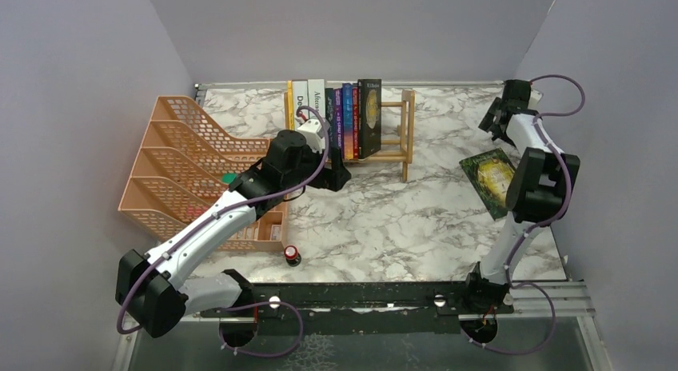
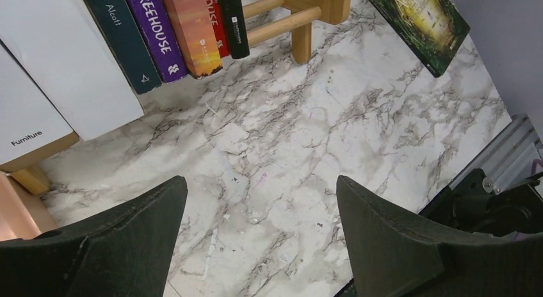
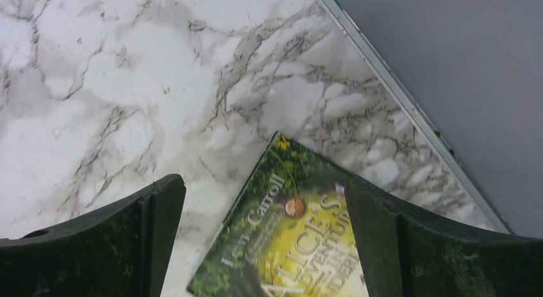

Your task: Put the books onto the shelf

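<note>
Green-and-gold Alice book (image 1: 489, 179) lies flat on our marble bench (image 1: 384, 219), well right of the light-wood slat shelf (image 1: 404, 127), its far corner under our right claw (image 3: 261, 182), spread wide and empty, its long axis running back towards that nearer arm's base.

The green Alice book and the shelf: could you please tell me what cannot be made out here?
- Green Alice book: right wrist view, title cut off by the bottom edge; top view, one edge behind the right arm.
- Shelf: top view, the left arm covers its left front.
- Spine titles there: mostly too small.
</note>
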